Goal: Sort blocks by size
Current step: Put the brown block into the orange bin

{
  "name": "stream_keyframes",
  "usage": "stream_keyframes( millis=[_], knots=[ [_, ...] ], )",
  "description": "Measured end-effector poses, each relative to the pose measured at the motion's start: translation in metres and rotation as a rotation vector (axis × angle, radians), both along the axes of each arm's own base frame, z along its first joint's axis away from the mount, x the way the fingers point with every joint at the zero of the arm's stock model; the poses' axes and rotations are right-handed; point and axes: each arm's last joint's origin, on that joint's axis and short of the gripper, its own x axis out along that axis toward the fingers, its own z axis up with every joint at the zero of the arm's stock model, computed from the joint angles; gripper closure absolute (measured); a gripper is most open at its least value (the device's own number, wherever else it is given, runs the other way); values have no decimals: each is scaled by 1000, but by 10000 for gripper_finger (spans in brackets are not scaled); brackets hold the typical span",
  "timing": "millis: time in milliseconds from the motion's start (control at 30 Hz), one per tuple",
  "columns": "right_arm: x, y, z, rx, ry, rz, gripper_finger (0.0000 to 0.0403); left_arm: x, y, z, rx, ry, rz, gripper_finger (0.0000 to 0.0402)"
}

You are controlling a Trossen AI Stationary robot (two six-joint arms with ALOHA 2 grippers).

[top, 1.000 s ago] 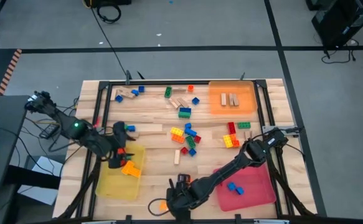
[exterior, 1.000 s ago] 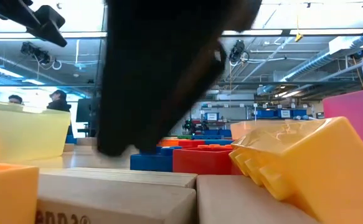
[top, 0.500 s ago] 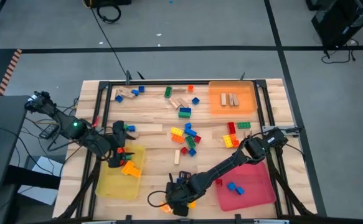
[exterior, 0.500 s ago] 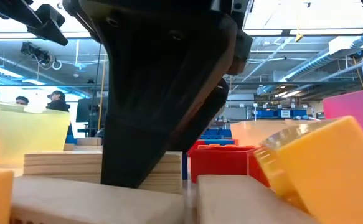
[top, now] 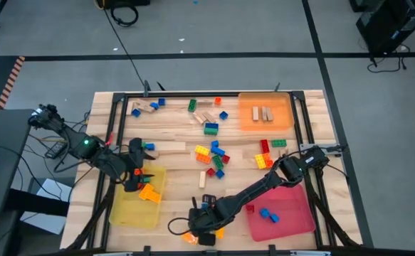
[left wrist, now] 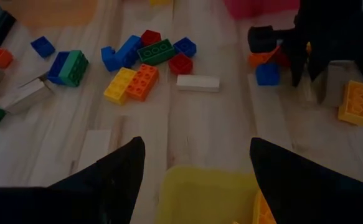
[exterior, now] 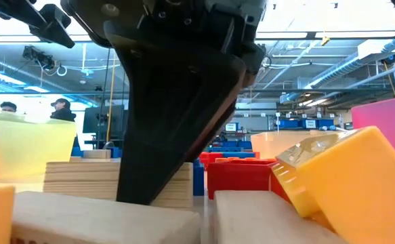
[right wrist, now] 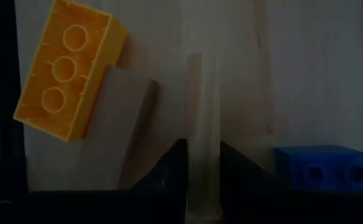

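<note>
My right gripper (top: pixel 197 226) (right wrist: pixel 203 148) is at the table's near edge, shut on a thin tan wooden block (right wrist: pixel 202 106). Beside it lie a yellow brick (right wrist: pixel 66 71), another tan wooden block (right wrist: pixel 124 127) and a blue brick (right wrist: pixel 321 168). More blocks (top: pixel 213 153) lie scattered over the middle and far part of the table. My left gripper (top: pixel 137 169) (left wrist: pixel 197 152) hangs open over the far end of the yellow tray (top: pixel 137 205), touching nothing. My right gripper pinches the thin wooden block's two broad faces (right wrist: pixel 202 163) between its two fingers, at the end nearest the wrist. The fingers (exterior: pixel 163 142) come steeply from above, and the block runs on ahead of them, narrow edge up. Whether its underside is on the table, I cannot tell.
The red tray (top: pixel 282 213) with two blue bricks is at the near right, and the orange tray (top: pixel 265 112) with wooden pieces is at the far right. The yellow tray holds orange bricks (top: pixel 149 192). Wooden blocks (exterior: pixel 102 217) and a yellow brick (exterior: pixel 353 183) crowd the near edge.
My right gripper has sunk a little toward the near edge, and its fingers have come together on the thin wooden block. In the low view, a tan piece behind it that lay low now shows tall.
</note>
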Motion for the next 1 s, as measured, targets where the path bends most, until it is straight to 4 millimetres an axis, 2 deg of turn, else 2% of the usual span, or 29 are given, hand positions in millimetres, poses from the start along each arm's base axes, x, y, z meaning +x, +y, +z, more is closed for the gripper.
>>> stream_keyframes(
  millis=[100, 233, 367, 567, 700, 833, 1000],
  knots=[
    [0, -1, 3, 22, 5, -32, 335, 2, -1, 2, -16, -24, 0, 105],
    [1, -4, 17, 46, -6, -107, 335, 4, -2, 5, -38, -58, -1, 105],
    [3, -10, 54, 99, -87, -231, 335, 6, -3, 7, -53, -89, 4, 105],
    [0, -35, 96, 126, -156, -433, 335, 11, 7, 8, -41, -106, 87, 105],
    [-9, -64, 131, 42, -203, -493, 335, 15, 15, 10, -7, -118, 118, 105],
    [-19, -100, 157, -71, -197, -439, 335, 20, 21, 13, 14, -147, 125, 105],
    [-35, -165, 189, -196, -164, -391, 335, 24, 29, 16, 17, -175, 161, 105]
  ],
)
